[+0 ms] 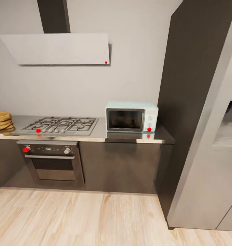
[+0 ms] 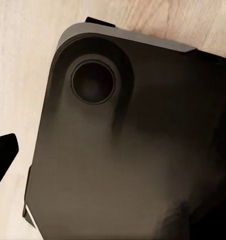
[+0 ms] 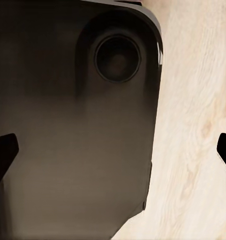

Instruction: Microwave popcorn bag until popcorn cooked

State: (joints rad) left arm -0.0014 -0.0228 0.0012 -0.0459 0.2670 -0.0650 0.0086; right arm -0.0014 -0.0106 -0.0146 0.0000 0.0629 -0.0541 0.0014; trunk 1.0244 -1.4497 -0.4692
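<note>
Nearest the camera, pale wood floor (image 1: pixel 78 218) runs up to the dark cabinets. Both wrist views look down on the robot's dark base (image 2: pixel 132 150) over that floor; the right gripper (image 3: pixel 113 150) has two dark fingertips spread well apart, while one tip of the left gripper shows, so I cannot tell its state. Beyond, one mint microwave (image 1: pixel 131 116), door closed, sits on the steel countertop (image 1: pixel 129 136), with one gas hob (image 1: pixel 61 125) left of it, one oven (image 1: pixel 52 160) below the hob and one white hood (image 1: pixel 58 49) above. Tan stacked items (image 1: pixel 1 120) lie far left of the microwave.
</note>
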